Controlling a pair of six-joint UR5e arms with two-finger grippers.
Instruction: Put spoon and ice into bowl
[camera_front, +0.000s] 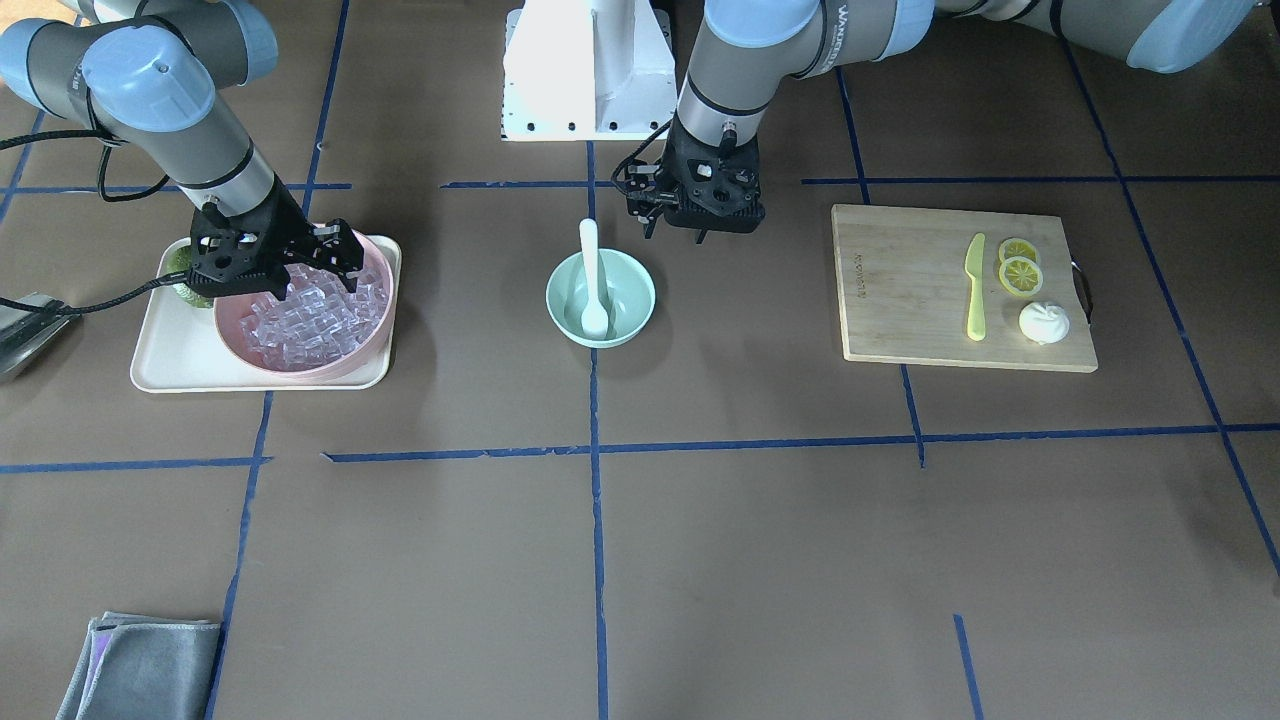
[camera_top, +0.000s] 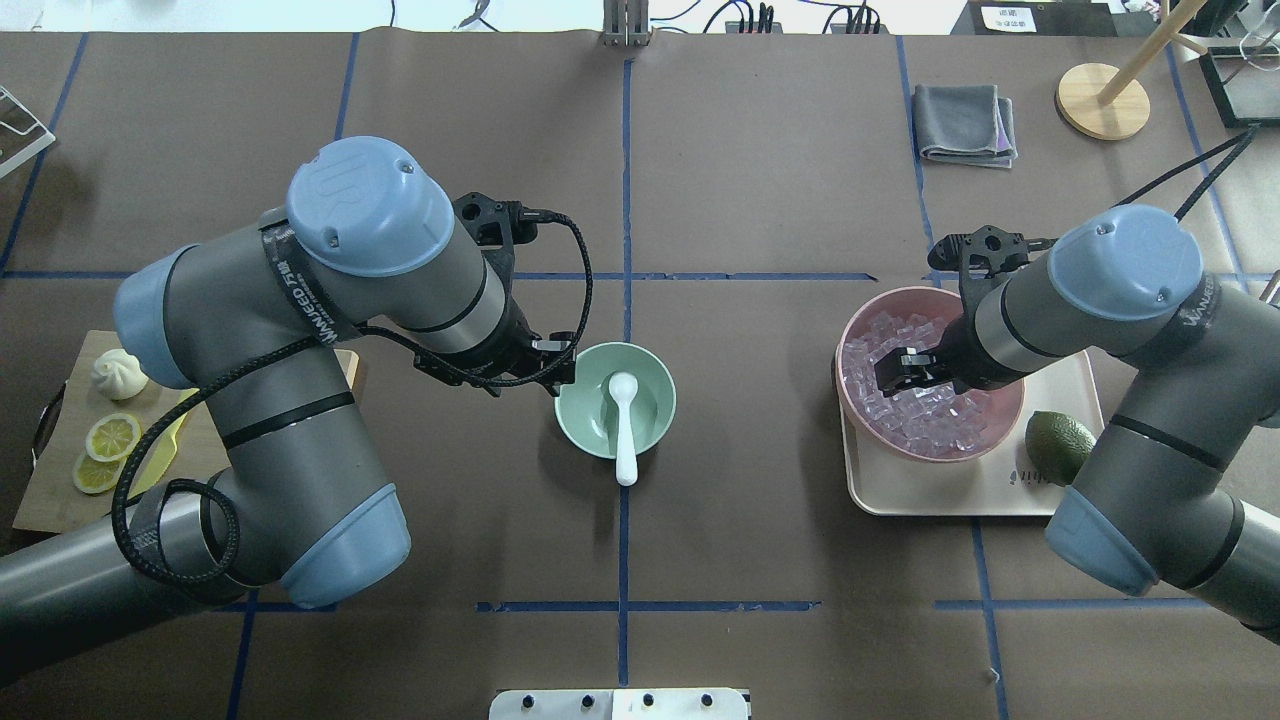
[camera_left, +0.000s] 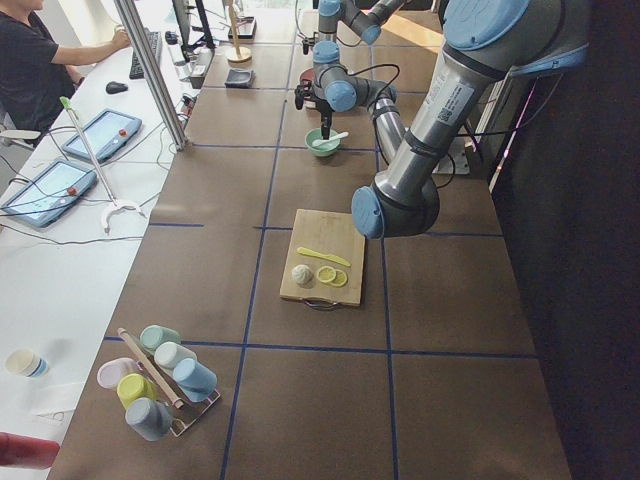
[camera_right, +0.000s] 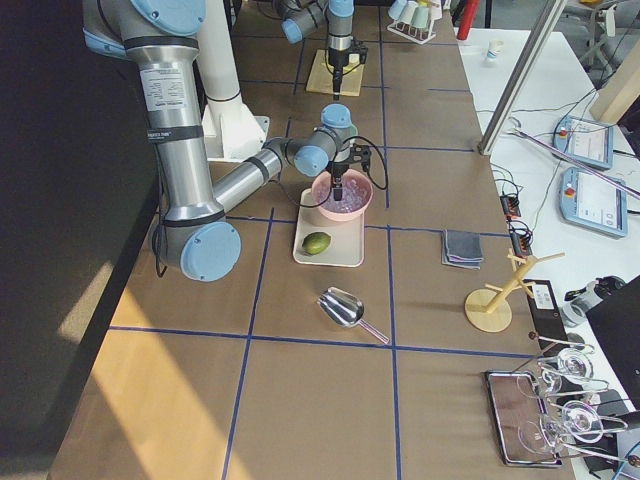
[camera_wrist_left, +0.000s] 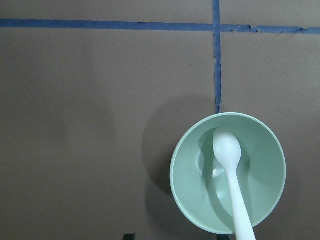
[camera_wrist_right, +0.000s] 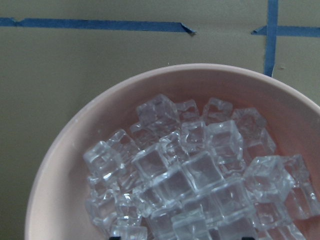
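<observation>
The white spoon (camera_front: 592, 280) lies in the mint-green bowl (camera_front: 628, 285) at the table's middle, scoop down and handle over the rim toward the robot; both show in the left wrist view, spoon (camera_wrist_left: 232, 175) and bowl (camera_wrist_left: 195, 200). My left gripper (camera_front: 678, 232) hovers just beside the bowl's rim, open and empty. The ice (camera_front: 310, 325) is a heap of clear cubes in the pink bowl (camera_front: 235, 345). My right gripper (camera_front: 320, 268) is open just above the ice (camera_wrist_right: 195, 175), holding nothing.
The pink bowl stands on a cream tray (camera_front: 170, 360) with a green avocado (camera_top: 1058, 445). A wooden board (camera_front: 900, 300) holds a yellow-green knife (camera_front: 975, 285), lemon slices (camera_front: 1020, 270) and a white bun (camera_front: 1043, 322). A grey cloth (camera_front: 140, 665) and a metal scoop (camera_right: 345, 308) lie farther off.
</observation>
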